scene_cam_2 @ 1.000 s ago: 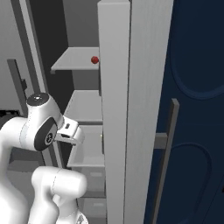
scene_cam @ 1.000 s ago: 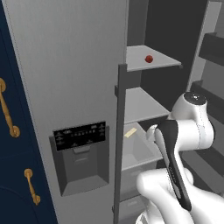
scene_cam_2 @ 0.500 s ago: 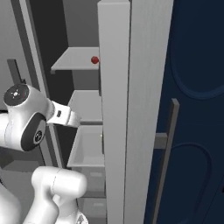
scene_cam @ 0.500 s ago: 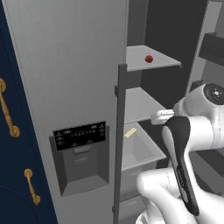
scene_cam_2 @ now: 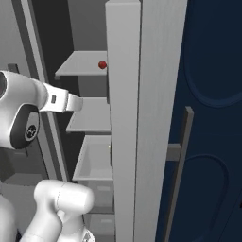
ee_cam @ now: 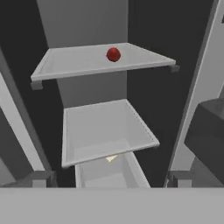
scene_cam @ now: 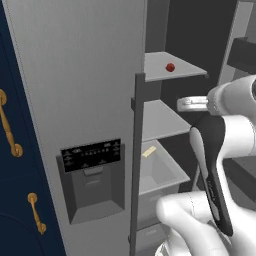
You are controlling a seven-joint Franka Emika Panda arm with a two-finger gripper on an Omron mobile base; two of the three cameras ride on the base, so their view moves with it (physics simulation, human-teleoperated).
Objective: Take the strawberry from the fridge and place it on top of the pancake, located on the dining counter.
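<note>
The tall grey 2-door fridge point(scene_cam: 85, 100) dominates the left base view, its closed left door carrying a black dispenser panel point(scene_cam: 92, 155) at centre left and a long dark vertical handle point(scene_cam: 136, 165) down the middle; the right compartment stands open. To the far left of that view is a navy cupboard front point(scene_cam: 15, 190) with gold handles point(scene_cam: 10, 130). The white arm point(scene_cam: 220, 165) rises from the lower right, its hand reaching toward the open compartment at middle height. Inside, 2 grey shelves are stacked above a pale drawer bin point(ee_cam: 109, 173): the upper shelf point(ee_cam: 78, 63) in the upper half of the hand view, the lower shelf point(ee_cam: 100, 129) at centre. The tiny red roundish strawberry point(ee_cam: 113, 54) rests on the upper shelf, upper centre of the hand view, around the middle of the shelf's depth; it also appears as a red dot at upper right of centre in the left base view point(scene_cam: 170, 67) and upper left of centre in the right base view point(scene_cam_2: 102, 64). The gripper point(ee_cam: 109, 179) has its 2 finger tips spread fully apart, holding nothing, well short of the berry. Step in hand: the approach to the berry. The next move likely calls for raising and advancing the hand to the upper shelf, centring the berry between the fingers before closing.
</note>
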